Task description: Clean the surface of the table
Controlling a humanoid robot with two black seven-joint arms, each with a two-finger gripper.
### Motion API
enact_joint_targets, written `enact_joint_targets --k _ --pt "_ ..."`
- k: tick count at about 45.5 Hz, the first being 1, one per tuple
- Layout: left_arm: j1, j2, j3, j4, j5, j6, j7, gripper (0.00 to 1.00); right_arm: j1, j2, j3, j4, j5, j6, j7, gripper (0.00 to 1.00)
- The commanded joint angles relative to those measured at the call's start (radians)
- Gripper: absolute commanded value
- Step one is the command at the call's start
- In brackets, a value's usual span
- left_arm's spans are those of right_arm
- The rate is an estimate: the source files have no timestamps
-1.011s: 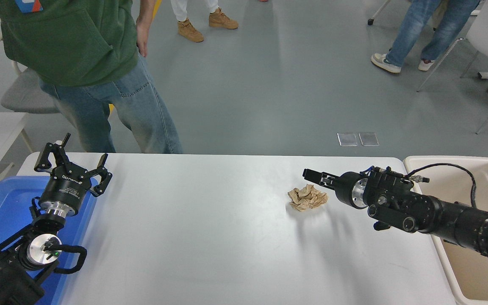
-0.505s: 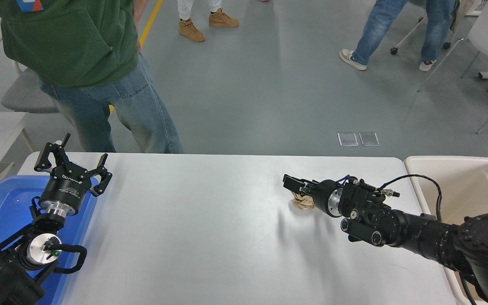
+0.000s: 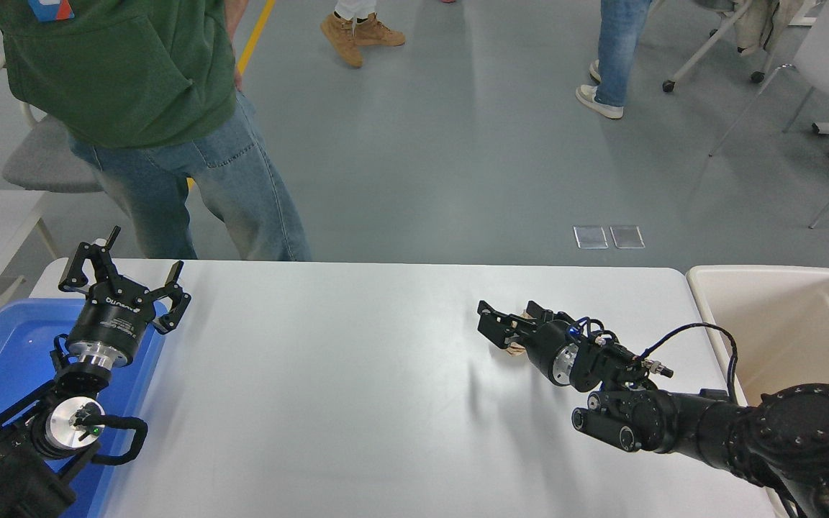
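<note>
Bench, the white surface to be cleaned, spans the lower half of the view, between a blue tray at left and a beige tub at right. Since a second ago the right gripper has swung left and lower over the crumpled brown paper, its fingers now spread in the air above it, hiding most of the wad. The left gripper stays parked over the tray, fingers released.

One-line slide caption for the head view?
Right gripper open above crumpled brown paper on the white table; left gripper parked.
</note>
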Motion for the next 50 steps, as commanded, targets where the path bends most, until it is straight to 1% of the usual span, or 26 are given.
enact_joint_targets --k 1,5,8,20,26,34,50 --pt "0.000 0.000 0.000 0.000 0.000 0.001 0.000 0.99 -0.065 0.010 -0.010 -0.120 0.001 -0.055 0.021 1.00" --pt "0.000 0.000 0.000 0.000 -0.001 0.001 0.000 0.99 -0.077 0.010 -0.008 -0.212 0.012 -0.053 0.023 1.00" --pt "0.000 0.000 0.000 0.000 0.000 0.001 0.000 0.99 -0.076 0.010 -0.008 -0.246 0.015 -0.048 0.021 1.00" --pt "0.000 0.000 0.000 0.000 0.000 0.001 0.000 0.99 -0.079 0.010 -0.011 -0.235 0.016 -0.042 0.027 1.00" --pt "0.000 0.000 0.000 0.000 -0.001 -0.001 0.000 0.99 -0.090 0.010 0.001 -0.220 0.018 -0.009 0.098 1.00" --pt "0.000 0.000 0.000 0.000 0.000 0.001 0.000 0.99 -0.100 0.010 0.006 -0.217 0.019 -0.002 0.139 1.00" --pt "0.000 0.000 0.000 0.000 0.000 -0.001 0.000 0.99 -0.120 0.010 0.009 -0.220 0.021 0.004 0.141 1.00"
